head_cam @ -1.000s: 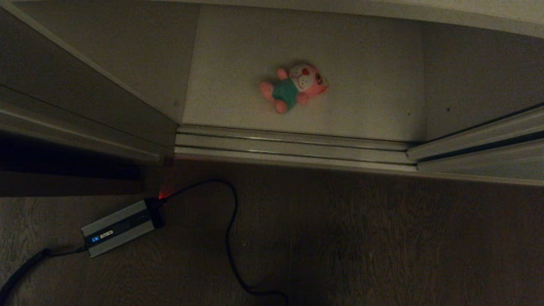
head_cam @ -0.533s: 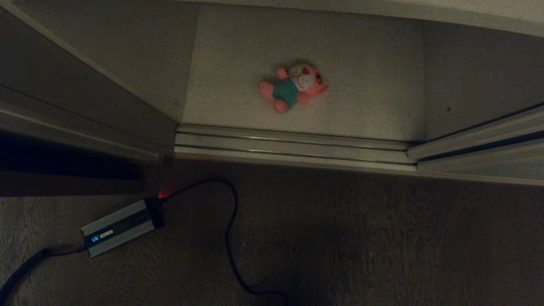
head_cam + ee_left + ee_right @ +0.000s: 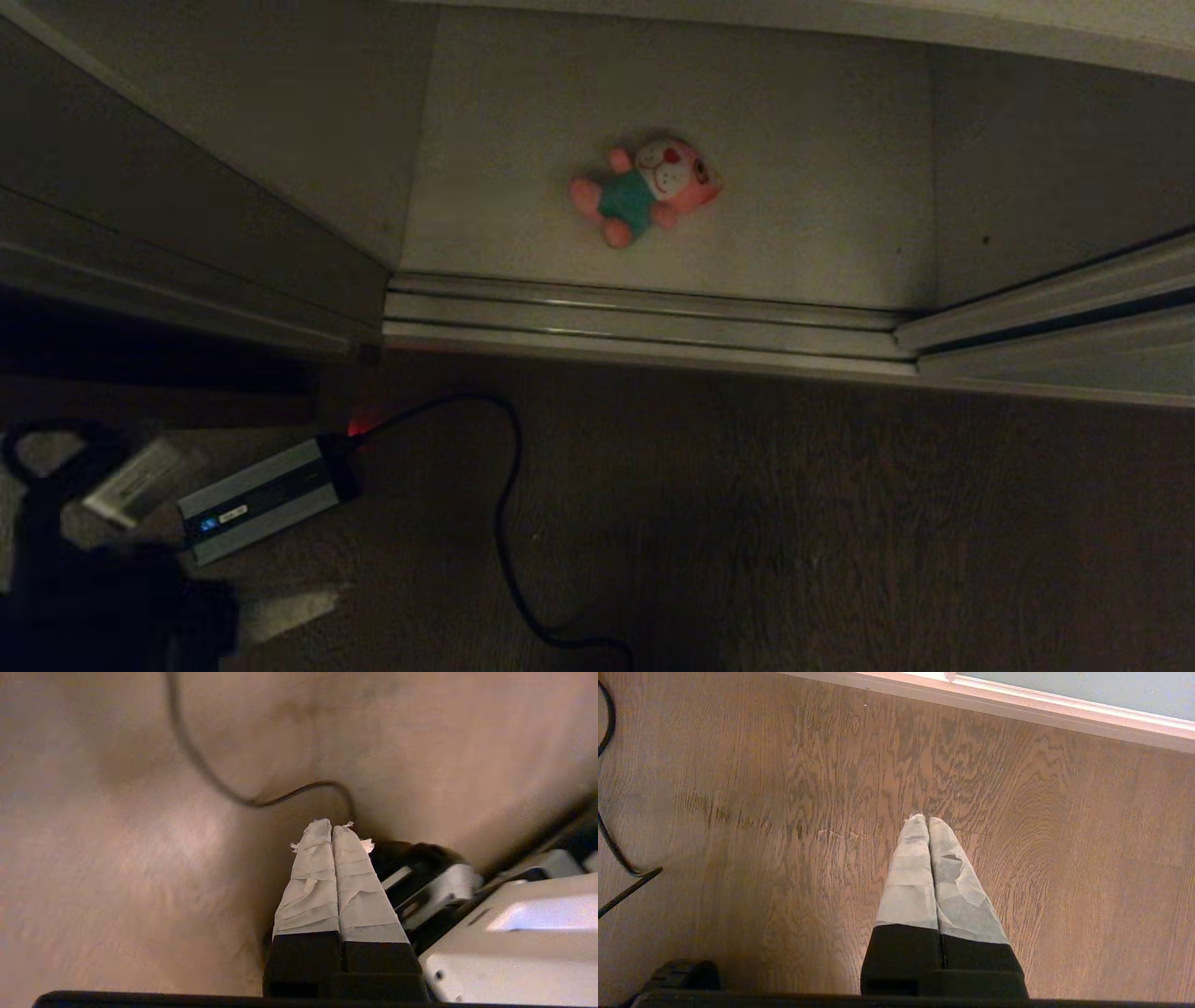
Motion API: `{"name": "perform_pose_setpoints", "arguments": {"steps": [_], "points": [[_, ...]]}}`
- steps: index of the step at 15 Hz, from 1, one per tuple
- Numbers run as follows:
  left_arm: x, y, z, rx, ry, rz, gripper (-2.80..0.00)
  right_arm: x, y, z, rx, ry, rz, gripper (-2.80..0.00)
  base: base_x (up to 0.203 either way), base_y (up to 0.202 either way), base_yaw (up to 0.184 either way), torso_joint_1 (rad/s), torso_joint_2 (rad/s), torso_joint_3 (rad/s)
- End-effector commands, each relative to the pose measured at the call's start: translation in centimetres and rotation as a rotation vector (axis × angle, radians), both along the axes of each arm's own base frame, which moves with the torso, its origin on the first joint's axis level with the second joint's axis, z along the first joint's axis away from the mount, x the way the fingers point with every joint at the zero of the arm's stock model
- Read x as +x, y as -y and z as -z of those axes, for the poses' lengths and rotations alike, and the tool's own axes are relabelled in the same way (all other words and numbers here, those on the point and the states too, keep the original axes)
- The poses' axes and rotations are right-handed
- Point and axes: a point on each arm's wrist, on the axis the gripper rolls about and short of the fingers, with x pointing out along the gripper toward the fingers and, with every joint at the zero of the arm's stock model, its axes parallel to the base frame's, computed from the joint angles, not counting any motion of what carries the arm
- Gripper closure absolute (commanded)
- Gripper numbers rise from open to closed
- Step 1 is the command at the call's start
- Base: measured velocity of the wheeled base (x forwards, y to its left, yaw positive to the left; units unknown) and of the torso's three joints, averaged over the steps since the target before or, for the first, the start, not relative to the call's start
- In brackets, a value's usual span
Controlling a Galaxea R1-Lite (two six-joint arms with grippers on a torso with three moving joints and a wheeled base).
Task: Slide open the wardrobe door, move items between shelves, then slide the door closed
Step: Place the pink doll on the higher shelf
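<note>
A: What is on the left?
B: The left gripper (image 3: pixel 332 828), taped fingers pressed together and empty, over the power brick (image 3: pixel 264 500) on the floor.

A: And rightward?
B: The pink toy (image 3: pixel 644 191) lies on the shelf (image 3: pixel 822 187), door already open. The right gripper (image 3: pixel 928 820) hangs parked, fingers together.

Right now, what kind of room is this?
Probably a bedroom or hallway in a home: an open sliding wardrobe with floor tracks, a pink plush toy on its white shelf, and wood-grain flooring.
</note>
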Motion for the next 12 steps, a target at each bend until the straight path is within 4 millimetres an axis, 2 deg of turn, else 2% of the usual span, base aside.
{"name": "perform_pose_setpoints", "arguments": {"steps": [1,3,6,12], "points": [[4.2,2.4,-0.2,0.013,-0.08,0.097,0.0,0.0,0.0,0.1,0.0,-0.004,-0.001,0.0,0.0,0.0,0.0,0.0,0.0,0.0],[6.1,4.1,-0.1,0.03,-0.108,0.136,0.0,0.0,0.0,0.1,0.0,-0.004,-0.001,0.0,0.0,0.0,0.0,0.0,0.0,0.0],[8.2,7.1,-1.1,0.035,-0.095,0.176,0.0,0.0,0.0,0.1,0.0,-0.004,-0.001,0.0,0.0,0.0,0.0,0.0,0.0,0.0],[13.5,11.4,-0.6,0.019,-0.041,0.053,0.0,0.0,0.0,0.1,0.0,-0.004,-0.001,0.0,0.0,0.0,0.0,0.0,0.0,0.0]]}}
